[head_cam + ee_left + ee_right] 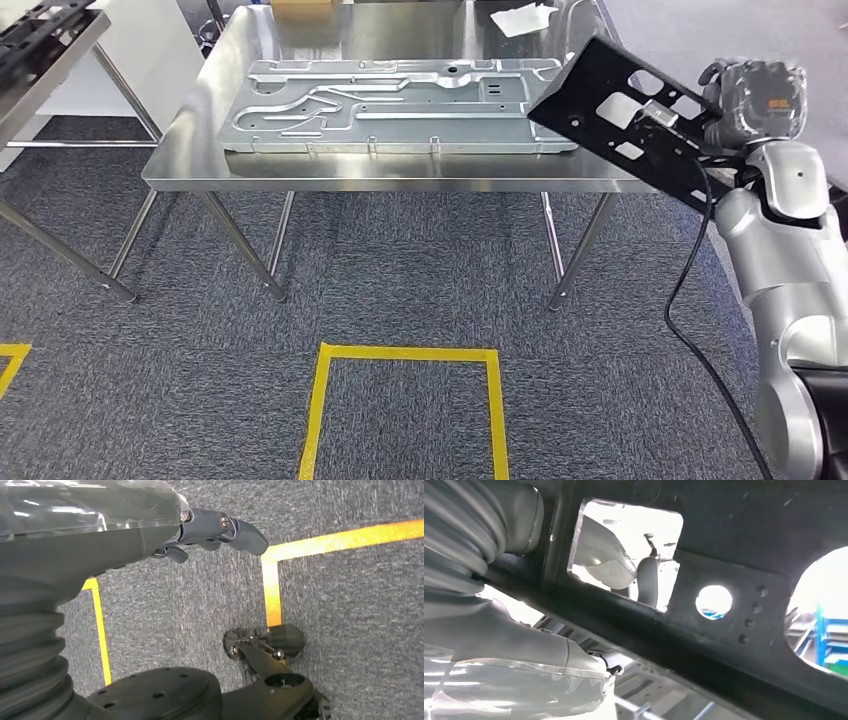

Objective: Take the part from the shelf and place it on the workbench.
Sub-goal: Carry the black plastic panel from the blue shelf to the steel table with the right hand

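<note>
Part: flat black perforated metal bracket (625, 115), tilted, over workbench's right end
Right hand (745, 100): grips bracket
Left hand (150, 535): holds nothing, fingers loosely curled, over carpet
Workbench: stainless steel table (400, 30), stamped silver panel (400, 105) on it
Writing: none legible

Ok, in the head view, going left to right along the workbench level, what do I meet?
Grey shelf edge → silver stamped metal panel on the workbench → black perforated part → right hand holding it.
</note>
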You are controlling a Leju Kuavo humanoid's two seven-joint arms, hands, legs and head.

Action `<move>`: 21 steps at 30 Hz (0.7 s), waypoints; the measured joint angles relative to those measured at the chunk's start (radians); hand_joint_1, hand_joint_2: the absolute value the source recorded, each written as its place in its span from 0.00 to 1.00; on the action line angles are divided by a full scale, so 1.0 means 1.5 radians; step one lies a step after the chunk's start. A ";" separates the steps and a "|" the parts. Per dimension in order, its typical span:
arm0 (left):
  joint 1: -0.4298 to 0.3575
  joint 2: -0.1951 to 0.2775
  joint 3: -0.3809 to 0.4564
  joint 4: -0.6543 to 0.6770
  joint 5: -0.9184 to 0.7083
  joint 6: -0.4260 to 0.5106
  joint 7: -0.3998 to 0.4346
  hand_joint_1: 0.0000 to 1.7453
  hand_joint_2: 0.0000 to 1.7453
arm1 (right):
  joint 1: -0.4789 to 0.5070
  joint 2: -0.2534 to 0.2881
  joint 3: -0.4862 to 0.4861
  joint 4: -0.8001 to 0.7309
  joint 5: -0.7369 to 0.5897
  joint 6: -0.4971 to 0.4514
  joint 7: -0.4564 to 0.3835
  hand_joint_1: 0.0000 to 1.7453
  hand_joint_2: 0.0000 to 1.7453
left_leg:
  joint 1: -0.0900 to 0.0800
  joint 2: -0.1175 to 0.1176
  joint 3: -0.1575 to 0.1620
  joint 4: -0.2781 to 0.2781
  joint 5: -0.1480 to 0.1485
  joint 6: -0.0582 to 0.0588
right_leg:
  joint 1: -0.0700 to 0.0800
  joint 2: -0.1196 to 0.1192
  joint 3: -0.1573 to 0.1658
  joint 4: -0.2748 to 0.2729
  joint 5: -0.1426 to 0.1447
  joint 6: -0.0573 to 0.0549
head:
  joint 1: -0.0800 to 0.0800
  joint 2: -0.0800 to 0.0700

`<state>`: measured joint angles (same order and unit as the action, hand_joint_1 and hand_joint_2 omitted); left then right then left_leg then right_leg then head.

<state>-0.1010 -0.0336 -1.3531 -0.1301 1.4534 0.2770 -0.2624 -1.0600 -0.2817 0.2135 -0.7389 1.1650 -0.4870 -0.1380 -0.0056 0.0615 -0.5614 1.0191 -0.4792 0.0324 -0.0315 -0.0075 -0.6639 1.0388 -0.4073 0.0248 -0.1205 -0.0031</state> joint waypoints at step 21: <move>0.004 0.001 0.001 0.000 0.007 0.003 0.006 0.00 1.00 | 0.064 -0.019 0.008 -0.045 -0.066 -0.022 -0.034 1.00 1.00 | -0.006 -0.004 -0.010 0.006 -0.001 -0.004 | -0.007 -0.006 0.000 -0.005 0.007 0.008 | 0.000 0.000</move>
<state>-0.0949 -0.0328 -1.3520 -0.1301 1.4636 0.2809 -0.2528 -0.9647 -0.3104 0.2262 -0.8064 1.0653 -0.5202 -0.1890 -0.0139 0.0562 -0.5764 1.0287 -0.4812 0.0259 -0.0420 -0.0162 -0.6633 1.0320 -0.3961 0.0370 -0.1205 -0.0031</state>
